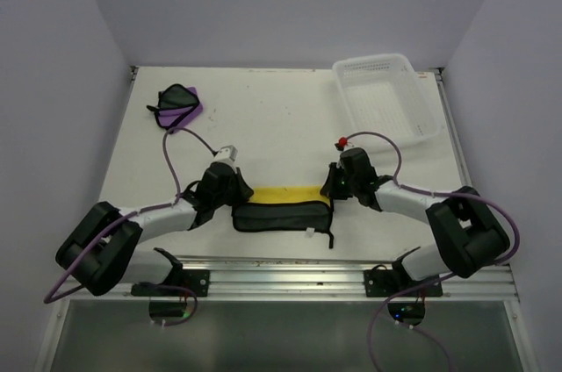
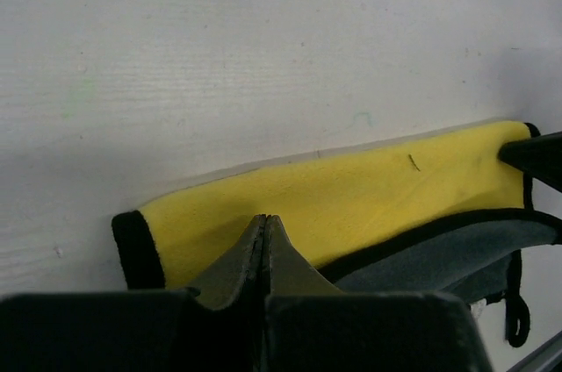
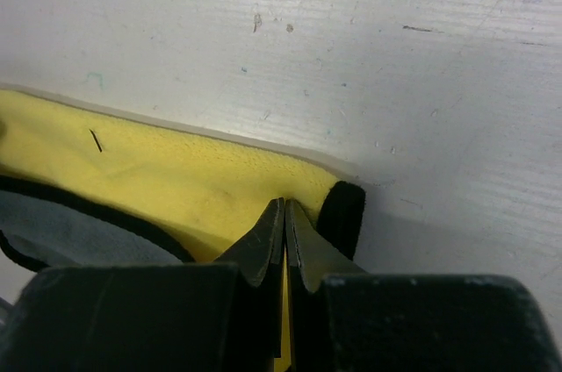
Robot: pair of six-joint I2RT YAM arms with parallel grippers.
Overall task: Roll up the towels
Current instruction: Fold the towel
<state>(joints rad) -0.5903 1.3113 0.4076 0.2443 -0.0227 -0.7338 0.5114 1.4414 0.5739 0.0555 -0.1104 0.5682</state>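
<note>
Top external view: on the white table (image 1: pixel 281 126), with a white perforated plastic basket (image 1: pixel 386 100) at upper right, the bright yellow towel with black edging (image 1: pixel 283 191) lies at lower centre. Its long axis runs left to right across the frame, one end pointing toward each arm. Its near half is turned over, grey underside up, with a yellow strip lying flat, so rolling looks barely begun. The purple towel with black edging (image 1: pixel 180 110), bunched at upper left, seems untouched. The left gripper (image 2: pixel 266 225) and right gripper (image 3: pixel 284 208) each have fingers pressed together, pinching the yellow towel's opposite ends.
</note>
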